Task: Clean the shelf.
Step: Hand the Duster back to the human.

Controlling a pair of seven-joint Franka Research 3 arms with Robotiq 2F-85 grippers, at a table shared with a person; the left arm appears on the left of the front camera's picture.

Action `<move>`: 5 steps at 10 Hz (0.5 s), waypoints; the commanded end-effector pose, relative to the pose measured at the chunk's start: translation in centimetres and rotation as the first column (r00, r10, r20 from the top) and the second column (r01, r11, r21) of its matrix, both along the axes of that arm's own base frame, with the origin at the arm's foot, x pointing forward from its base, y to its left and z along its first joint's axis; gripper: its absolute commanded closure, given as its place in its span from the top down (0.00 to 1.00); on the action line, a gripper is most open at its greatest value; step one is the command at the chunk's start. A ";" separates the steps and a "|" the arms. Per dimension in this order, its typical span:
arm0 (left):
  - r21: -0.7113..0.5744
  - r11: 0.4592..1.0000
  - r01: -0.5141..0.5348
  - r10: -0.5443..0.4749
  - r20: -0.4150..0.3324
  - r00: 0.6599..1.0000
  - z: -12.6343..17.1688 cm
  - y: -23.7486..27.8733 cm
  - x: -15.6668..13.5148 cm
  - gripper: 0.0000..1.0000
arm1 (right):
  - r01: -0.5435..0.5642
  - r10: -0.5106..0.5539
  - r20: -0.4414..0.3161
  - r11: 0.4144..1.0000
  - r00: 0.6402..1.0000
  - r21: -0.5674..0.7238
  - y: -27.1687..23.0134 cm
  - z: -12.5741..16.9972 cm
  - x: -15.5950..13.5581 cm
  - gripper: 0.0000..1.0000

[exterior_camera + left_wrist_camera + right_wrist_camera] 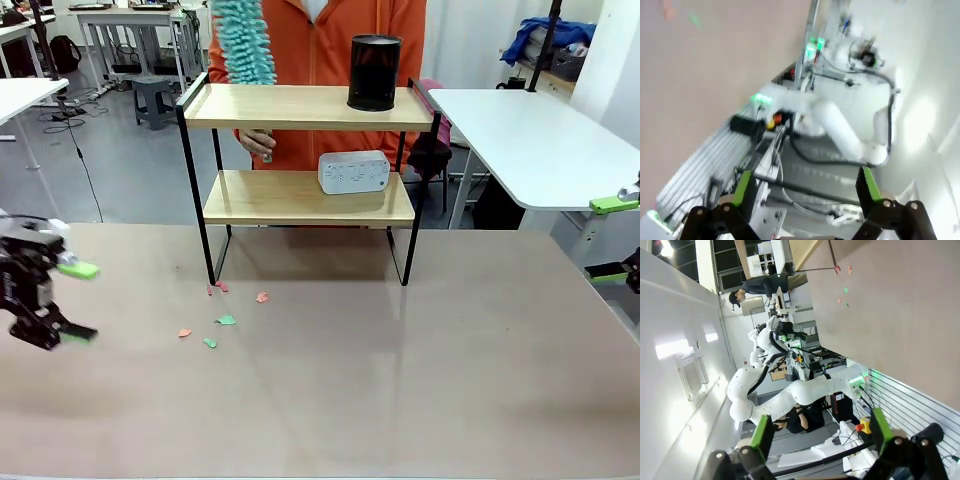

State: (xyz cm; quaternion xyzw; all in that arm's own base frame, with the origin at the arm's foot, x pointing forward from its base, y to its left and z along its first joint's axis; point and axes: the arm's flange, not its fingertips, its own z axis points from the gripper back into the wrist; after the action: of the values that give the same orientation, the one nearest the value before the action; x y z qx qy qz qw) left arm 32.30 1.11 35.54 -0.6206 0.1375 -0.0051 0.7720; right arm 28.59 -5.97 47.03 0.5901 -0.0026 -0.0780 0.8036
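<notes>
Light wood boards on a thin black frame make up the shelf (300,150), which stands upright at the far middle of the bench (400,380), its two boards level and their long axis running left to right across the front view. The top board hides a middle band of the person's orange jacket (320,40). The person's hand (258,143) shows behind the shelf, between the two boards near the left posts, and much of it is covered. A teal duster (243,40) rises above the shelf's top left, its upper end cut off by the picture edge and its handle hard to make out. On the top board, toward the right, stands a black cylinder (374,72). On the lower board, right of centre, lies a white box (353,172); its markings are too small to read.

Just in front of the shelf's left feet, small pink and green scraps (226,320) lie scattered on the bench.

Well left of the shelf, the left tool (78,301) hangs at the picture edge, its green pads spread apart around nothing. Far right of the shelf, the right tool (612,240) is partly cut off; the right wrist view shows its fingers (762,432) apart and empty too.
</notes>
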 end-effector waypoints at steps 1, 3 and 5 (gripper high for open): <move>0.051 0.998 0.027 -0.028 0.014 1.000 -0.6 -1.2 0.9 1.00 | 0.021 -0.021 -0.008 1.000 1.000 0.010 0.2 0.3 0.0 1.00; 0.000 1.000 0.000 0.000 0.000 1.000 0.0 0.0 0.0 0.97 | 0.021 -0.021 -0.008 1.000 1.000 0.010 0.2 0.3 0.0 1.00; 0.000 1.000 0.000 0.000 0.000 1.000 0.0 0.0 0.0 0.97 | 0.021 -0.021 -0.008 1.000 1.000 0.010 0.2 0.3 0.0 1.00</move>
State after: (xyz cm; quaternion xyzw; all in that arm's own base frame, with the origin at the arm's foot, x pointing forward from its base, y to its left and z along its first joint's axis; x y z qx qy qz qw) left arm 32.66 0.99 35.07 -0.6158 0.1393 -0.0024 0.7754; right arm 28.58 -5.98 47.03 0.5901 -0.0027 -0.0780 0.8035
